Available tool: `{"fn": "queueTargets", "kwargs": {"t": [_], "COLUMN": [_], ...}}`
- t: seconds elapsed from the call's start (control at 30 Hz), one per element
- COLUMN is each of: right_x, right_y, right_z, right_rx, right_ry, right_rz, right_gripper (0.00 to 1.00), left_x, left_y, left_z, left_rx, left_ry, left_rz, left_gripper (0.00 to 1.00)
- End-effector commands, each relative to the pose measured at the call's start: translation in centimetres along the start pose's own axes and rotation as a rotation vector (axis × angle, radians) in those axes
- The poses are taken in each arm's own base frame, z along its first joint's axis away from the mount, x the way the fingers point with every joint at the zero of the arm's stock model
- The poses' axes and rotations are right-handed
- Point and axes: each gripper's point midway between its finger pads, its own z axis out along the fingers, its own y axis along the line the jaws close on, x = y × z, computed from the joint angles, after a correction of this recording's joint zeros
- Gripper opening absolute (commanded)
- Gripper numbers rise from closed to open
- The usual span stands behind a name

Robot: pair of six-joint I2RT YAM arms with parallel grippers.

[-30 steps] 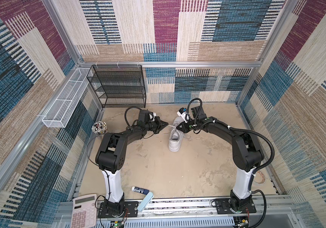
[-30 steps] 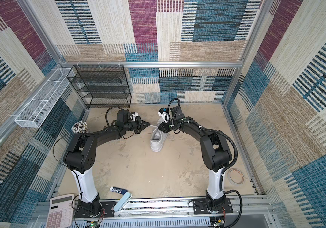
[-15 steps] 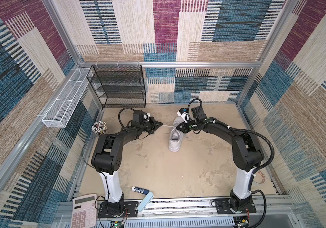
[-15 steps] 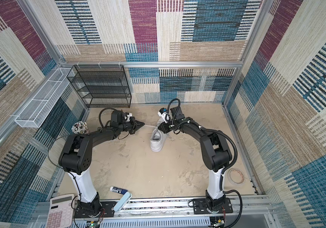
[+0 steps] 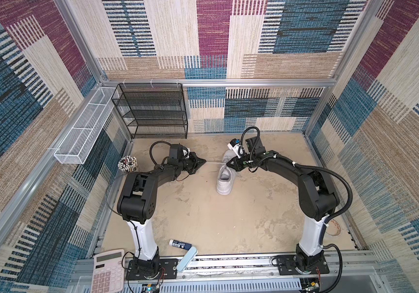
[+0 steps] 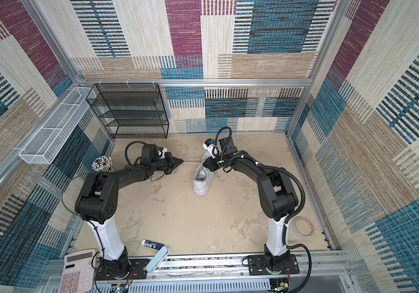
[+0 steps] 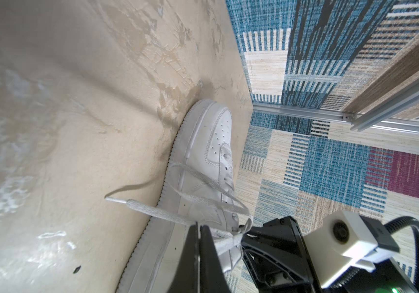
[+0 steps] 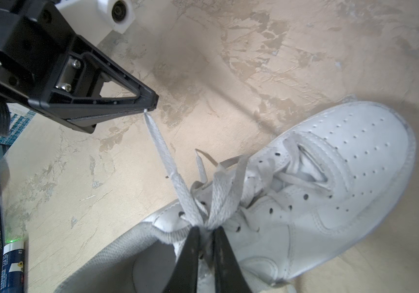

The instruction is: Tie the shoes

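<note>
one white sneaker (image 5: 224, 178) is counted at mid frame. two arms are seen: left arm (image 5: 140, 192), right arm (image 5: 314, 195). one black shelf (image 5: 152, 111), one white basket (image 5: 81, 137), one pen cup (image 5: 127, 164), one calculator (image 5: 108, 271), one blue tube (image 5: 180, 244), one pale case (image 5: 186, 258) and one tape roll (image 6: 304, 226) are counted.

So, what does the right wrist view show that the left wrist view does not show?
Only the right wrist view shows the shoe from above with its grey collar lining, the right claw shut on the laces by the tongue, and a blue tube. Only the left wrist view shows the toothed sole edge, a purple wall patch and the right arm's white camera. Both show the white shoe, the laces, the beige floor and the left claw shut on one end of the laces.
</note>
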Motion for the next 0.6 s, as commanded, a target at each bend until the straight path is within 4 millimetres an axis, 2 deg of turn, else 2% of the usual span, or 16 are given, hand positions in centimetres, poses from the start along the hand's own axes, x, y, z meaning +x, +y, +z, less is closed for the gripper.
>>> {"fn": "queueTargets", "kwargs": {"t": [0.0, 0.2, 0.27, 0.33, 0.43, 0.5, 0.57], "right_x": [0.9, 0.8, 0.5, 0.0, -0.9, -1.2, -1.6], "right_y": [-0.5, -0.2, 0.0, 0.3, 0.6, 0.6, 0.7], "right_z": [0.1, 0.0, -0.2, -0.5, -1.0, -1.2, -1.4], "right_rx": [0.027, 0.015, 0.008, 0.001, 0.002, 0.003, 0.004], "right_ry": [0.035, 0.034, 0.028, 0.015, -0.01, -0.012, -0.016], "right_rz": [0.024, 0.025, 0.026, 0.023, 0.009, 0.006, 0.002], "right_gripper": [0.15, 0.16, 0.21, 0.27, 0.31, 0.32, 0.33], "left_x": [-0.8, -0.4, 0.1, 0.7, 1.8, 2.8, 4.0], "left_y": [0.5, 0.6, 0.4, 0.5, 0.6, 0.0, -0.5], "left_z": [-0.5, -0.1, 0.3, 0.6, 0.8, 1.2, 1.6], "left_rx": [-0.038, -0.032, -0.019, -0.017, -0.01, 0.018, 0.045], "left_ry": [-0.05, -0.026, 0.008, 0.031, 0.074, 0.132, 0.19], "left_rz": [0.024, 0.014, 0.021, 0.021, 0.017, 0.024, 0.041], "left_gripper": [0.0, 0.0, 0.0, 0.0, 0.0, 0.0, 0.07]}}
